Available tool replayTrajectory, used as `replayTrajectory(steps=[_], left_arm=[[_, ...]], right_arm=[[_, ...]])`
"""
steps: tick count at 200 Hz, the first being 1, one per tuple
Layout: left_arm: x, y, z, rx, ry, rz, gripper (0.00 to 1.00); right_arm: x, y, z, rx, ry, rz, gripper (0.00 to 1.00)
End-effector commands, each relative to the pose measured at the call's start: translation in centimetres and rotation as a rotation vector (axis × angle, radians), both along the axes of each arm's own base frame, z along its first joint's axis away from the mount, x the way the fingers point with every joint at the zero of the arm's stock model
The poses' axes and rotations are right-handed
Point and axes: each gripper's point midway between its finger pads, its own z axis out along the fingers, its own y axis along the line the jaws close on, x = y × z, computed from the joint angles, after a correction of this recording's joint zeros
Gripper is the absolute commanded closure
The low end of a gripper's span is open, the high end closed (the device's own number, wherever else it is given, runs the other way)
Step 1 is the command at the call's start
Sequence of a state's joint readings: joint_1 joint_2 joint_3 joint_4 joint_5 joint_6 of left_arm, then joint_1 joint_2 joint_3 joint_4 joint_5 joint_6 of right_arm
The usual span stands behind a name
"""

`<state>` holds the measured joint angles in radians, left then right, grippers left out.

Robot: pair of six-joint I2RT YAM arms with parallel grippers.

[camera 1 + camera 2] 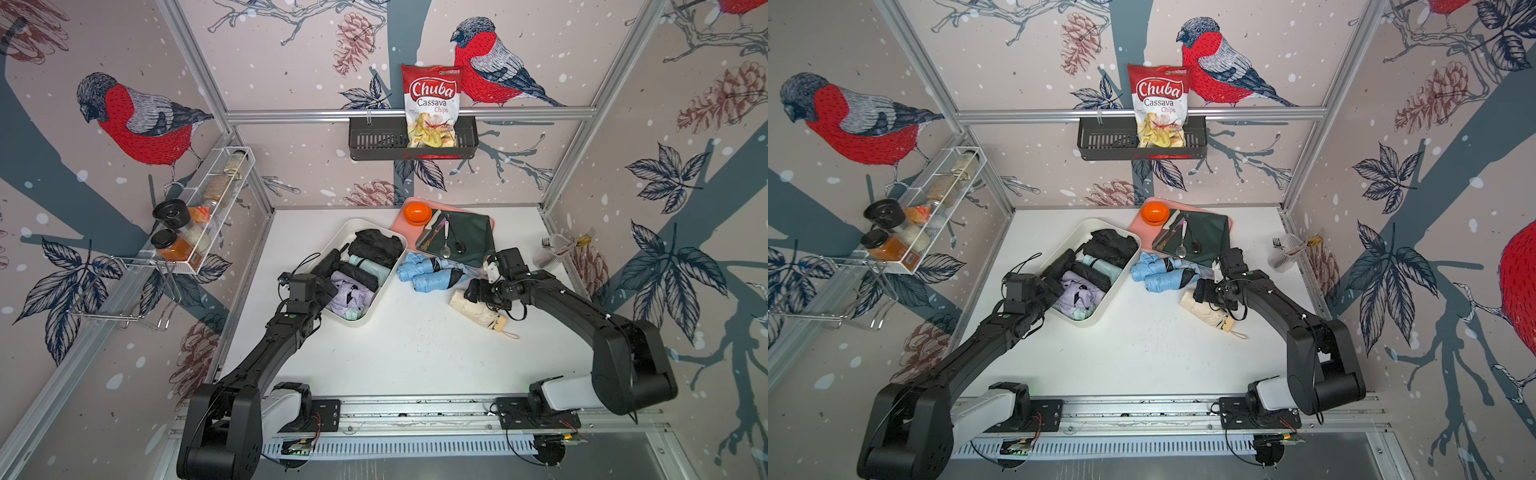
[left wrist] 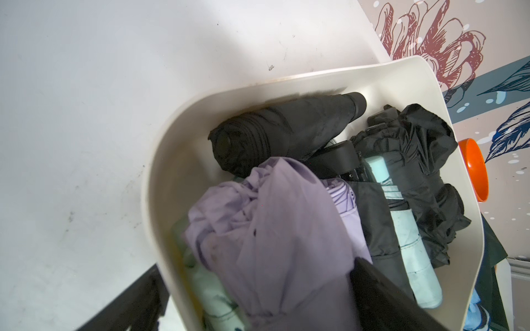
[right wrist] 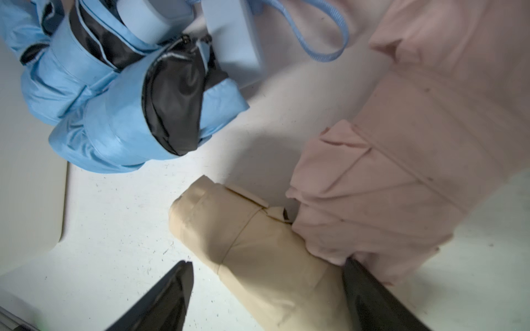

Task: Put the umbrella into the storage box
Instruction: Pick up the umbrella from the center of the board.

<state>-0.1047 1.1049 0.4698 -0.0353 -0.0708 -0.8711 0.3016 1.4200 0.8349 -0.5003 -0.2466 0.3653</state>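
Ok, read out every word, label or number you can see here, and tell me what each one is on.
"Chuba": on the red and white chip bag standing in the black slotted basket.
"Cassava Chips": same bag, under the brand name.
Green print at the bag's top edge: too small to read.
Label by the orange spice jar in the wire rack: too blurred to read.

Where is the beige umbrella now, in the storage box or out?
Out. The beige umbrella lies on the table, apart from the storage box; the right gripper straddles it, jaws open.
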Motion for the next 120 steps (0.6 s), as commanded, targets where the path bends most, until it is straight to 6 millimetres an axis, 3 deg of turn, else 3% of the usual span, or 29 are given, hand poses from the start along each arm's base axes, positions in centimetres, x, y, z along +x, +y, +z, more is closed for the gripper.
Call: replayTrajectory(steps=[1, 66, 120], left_arm=[[0.1, -0.9, 0.2, -0.01, -0.005, -0.059, 0.01], [0.1, -1.0, 0.0, -0.013, 0.002, -0.064, 0.01], [0.0, -0.9, 0.1, -0.012, -0.002, -0.063, 0.01]], right_arm=[[-1.7, 0.2, -1.2, -0.02, 0.067, 0.03, 0.15], [-3.4, 2.6, -1.2, -0.05, 0.095, 0.125, 0.17], [-2.3, 2.8, -2.9, -0.075, 0.082, 0.133, 0.2]])
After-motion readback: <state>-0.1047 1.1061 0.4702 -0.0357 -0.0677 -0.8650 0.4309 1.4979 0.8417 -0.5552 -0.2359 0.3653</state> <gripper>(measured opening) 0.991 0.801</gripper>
